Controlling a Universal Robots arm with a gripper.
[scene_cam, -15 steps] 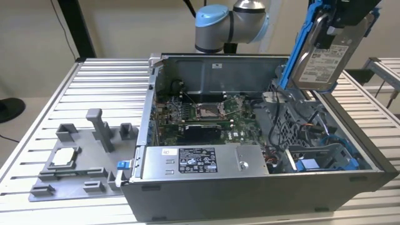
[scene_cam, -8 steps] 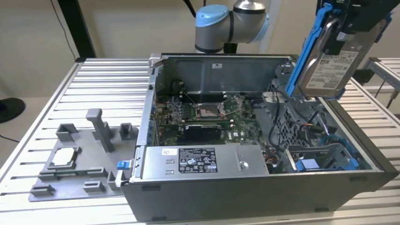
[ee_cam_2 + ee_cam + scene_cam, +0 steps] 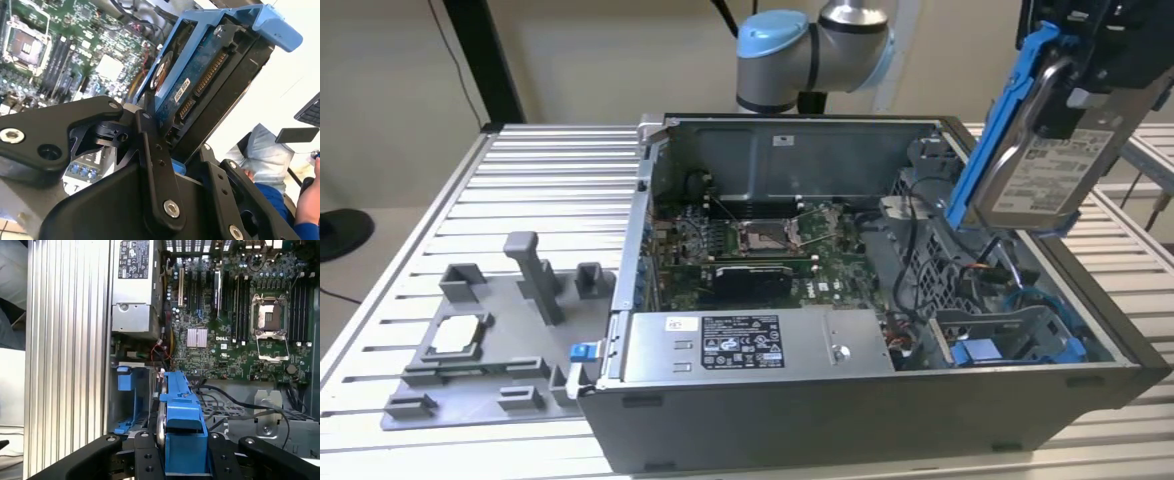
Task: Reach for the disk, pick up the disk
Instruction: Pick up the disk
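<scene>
Exterior view: the tool [image 3: 1091,95], at about 2 o'clock in the frame, is clamped on the disk [image 3: 1034,165], which hangs clear above the open computer case [image 3: 854,400], tilted, its white label facing the camera and its blue carrier frame [image 3: 1001,120] along one long edge. The lift appears complete, since the disk touches nothing below; the empty blue drive bay [image 3: 1001,345] lies at about 5 o'clock under it, probably the slot it came from. The motherboard [image 3: 761,240] occupies the case centre, and the power supply box [image 3: 747,345] sits against the near wall at 6 o'clock. On the slatted surface [image 3: 534,170], at 8 o'clock, a grey fixture tray [image 3: 480,350] carries a small square chip [image 3: 454,335]. Second wrist view: the black fingers [image 3: 155,165] grip the disk by one end, leaving its connector edge exposed. First wrist view: the carrier frame sits between the fingers, above the case interior.
</scene>
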